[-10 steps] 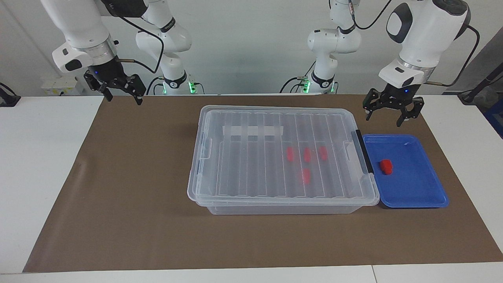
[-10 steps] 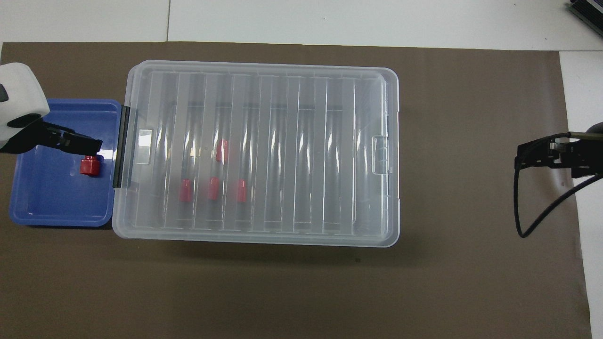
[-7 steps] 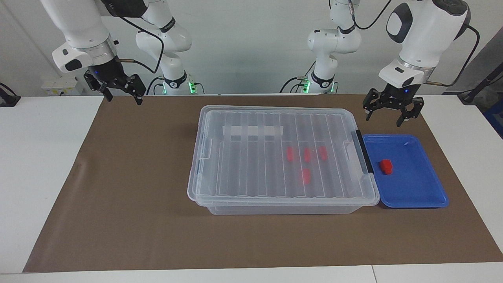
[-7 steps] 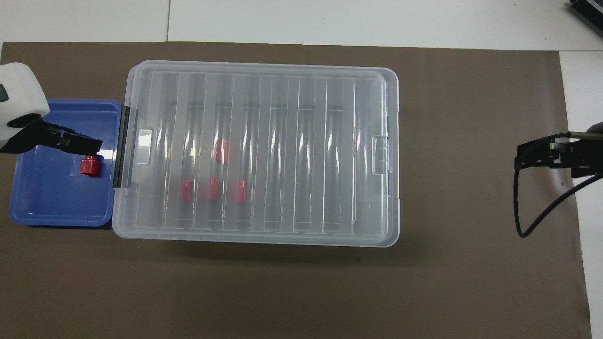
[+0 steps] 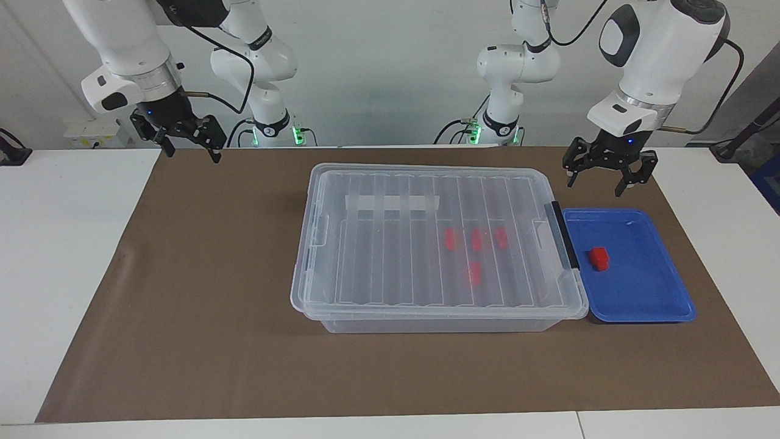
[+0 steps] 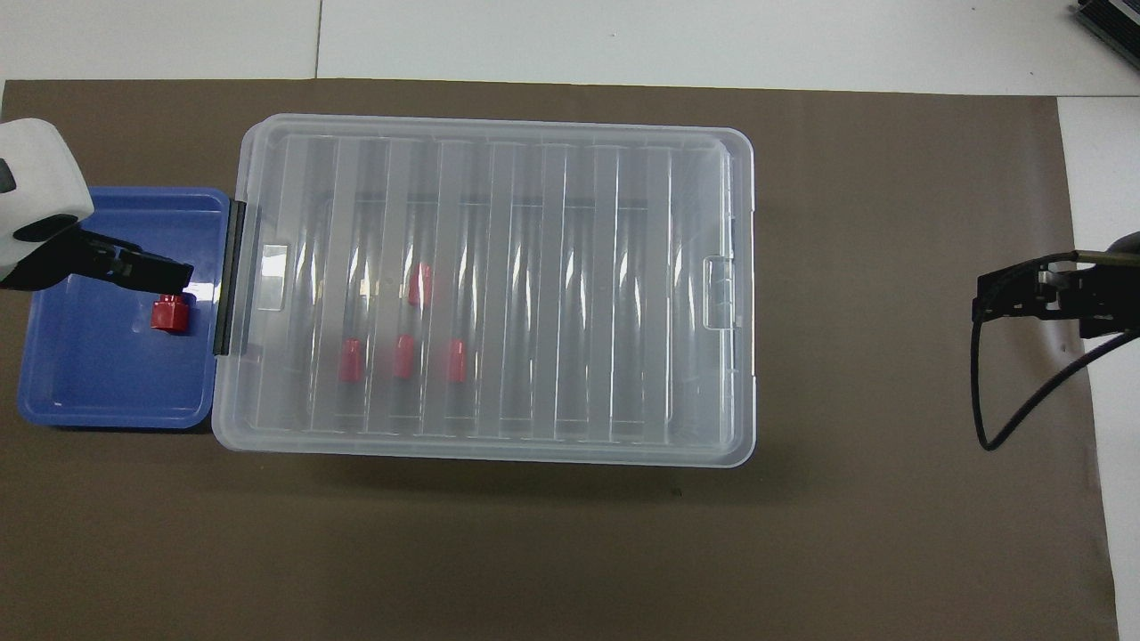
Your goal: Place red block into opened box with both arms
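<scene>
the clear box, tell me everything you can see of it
The clear box is a large, shallow bin of see-through plastic, lying flat in the middle of the brown mat. Its ribbed clear lid is on and closed. A black clip handle runs along the end toward the left arm, where the blue tray sits right beside it. A white strip shows through the lid. Four red blocks lie inside. No gripper touches it.
</scene>
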`<action>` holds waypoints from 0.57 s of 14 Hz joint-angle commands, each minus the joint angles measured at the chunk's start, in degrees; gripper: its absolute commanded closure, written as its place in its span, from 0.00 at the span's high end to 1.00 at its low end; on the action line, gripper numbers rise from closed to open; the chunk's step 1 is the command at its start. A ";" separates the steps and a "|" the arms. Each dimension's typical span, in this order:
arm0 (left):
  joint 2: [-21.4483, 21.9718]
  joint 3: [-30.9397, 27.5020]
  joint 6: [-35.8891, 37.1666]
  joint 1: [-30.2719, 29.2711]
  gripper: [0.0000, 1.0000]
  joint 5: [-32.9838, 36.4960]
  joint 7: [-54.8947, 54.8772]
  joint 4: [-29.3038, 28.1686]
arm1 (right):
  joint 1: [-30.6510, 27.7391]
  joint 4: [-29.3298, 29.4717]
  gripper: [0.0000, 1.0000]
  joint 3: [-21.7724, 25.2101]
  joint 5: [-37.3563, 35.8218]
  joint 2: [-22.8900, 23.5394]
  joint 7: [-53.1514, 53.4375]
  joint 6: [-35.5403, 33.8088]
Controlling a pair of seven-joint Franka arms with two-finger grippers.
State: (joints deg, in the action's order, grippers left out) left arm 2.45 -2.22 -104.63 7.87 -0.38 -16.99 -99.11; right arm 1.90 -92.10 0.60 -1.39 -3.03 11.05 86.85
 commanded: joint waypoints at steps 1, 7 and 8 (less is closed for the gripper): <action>0.89 0.19 0.74 -0.49 1.00 -0.41 -0.50 -0.47 | 0.21 -2.02 1.00 -0.42 0.33 -1.46 -0.59 1.56; 0.89 0.19 0.83 -0.49 1.00 -0.41 -0.50 -0.38 | 0.29 -7.38 1.00 -4.81 0.42 -1.46 0.90 8.94; 0.89 0.19 0.75 -0.49 1.00 -0.41 -0.50 -0.47 | 0.29 -8.69 1.00 -6.12 0.42 -1.54 1.69 10.78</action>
State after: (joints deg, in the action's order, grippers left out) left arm 2.45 -2.21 -104.63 7.87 -0.38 -16.99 -99.11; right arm 2.51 -96.94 -3.46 -1.28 -3.03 11.43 94.13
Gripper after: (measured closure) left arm 0.000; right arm 0.000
